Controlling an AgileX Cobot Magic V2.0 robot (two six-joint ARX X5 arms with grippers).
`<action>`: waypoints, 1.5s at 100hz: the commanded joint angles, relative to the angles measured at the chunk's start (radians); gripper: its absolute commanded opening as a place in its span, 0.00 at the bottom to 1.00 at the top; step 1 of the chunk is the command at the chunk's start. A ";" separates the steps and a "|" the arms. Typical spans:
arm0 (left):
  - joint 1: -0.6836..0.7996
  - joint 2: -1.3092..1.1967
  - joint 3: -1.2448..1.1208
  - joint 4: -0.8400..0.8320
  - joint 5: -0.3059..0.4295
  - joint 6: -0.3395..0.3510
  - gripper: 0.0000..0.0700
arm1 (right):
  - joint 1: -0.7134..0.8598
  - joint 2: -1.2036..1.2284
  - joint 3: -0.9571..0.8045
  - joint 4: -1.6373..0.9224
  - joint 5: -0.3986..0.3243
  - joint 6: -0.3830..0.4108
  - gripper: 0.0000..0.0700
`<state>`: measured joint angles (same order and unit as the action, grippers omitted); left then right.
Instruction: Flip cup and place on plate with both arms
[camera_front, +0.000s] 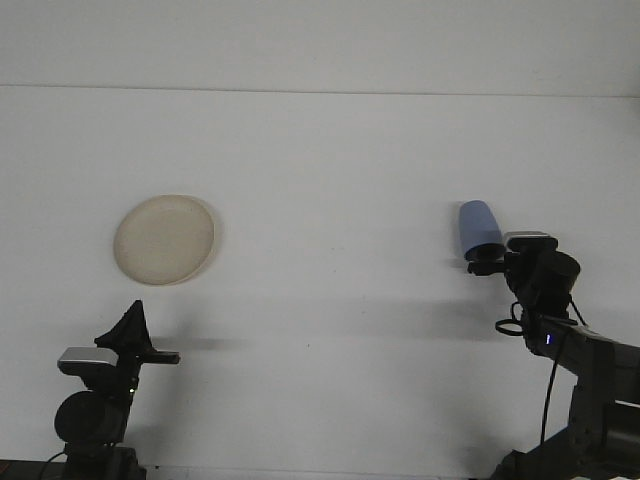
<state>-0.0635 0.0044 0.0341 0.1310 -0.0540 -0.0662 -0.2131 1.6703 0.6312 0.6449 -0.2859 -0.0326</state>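
Cups: one blue cup (479, 229), lying on its side near the right edge of the tabletop (330, 160), its closed end pointing toward the far edge and its mouth toward the near edge.
Plates: one round cream plate (164, 239), flat on the left half of the tabletop, well apart from the cup and with nothing on it.
Arms: two, one rising at the near left corner and one at the near right corner.
Right claw: the right claw (484, 266) sits at the cup's near end, right at the mouth; its dark tips meet the rim, but from this view I cannot tell how wide it is or whether it really grips the cup.
Right arm: its dark wrist and cable run from the claw down toward the near right corner.
Left claw: the left claw (133, 330) hangs near the near left corner, below the plate and apart from it, with nothing in it; its dark fingers show as one pointed wedge and their spread cannot be told.
Tabletop: one, plain white, carrying only the cup and the plate.
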 joint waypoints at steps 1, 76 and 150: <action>0.000 -0.001 -0.020 0.013 0.002 -0.002 0.02 | -0.005 0.034 0.025 0.013 -0.003 -0.017 0.61; 0.000 -0.001 -0.020 0.013 0.002 -0.002 0.02 | 0.006 -0.178 0.036 -0.137 -0.049 -0.016 0.01; 0.000 -0.001 -0.020 0.013 0.002 -0.002 0.02 | 0.397 -0.795 0.409 -1.354 0.236 0.172 0.01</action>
<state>-0.0635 0.0044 0.0341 0.1310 -0.0540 -0.0666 0.1436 0.8646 0.9802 -0.6296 -0.0635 0.0669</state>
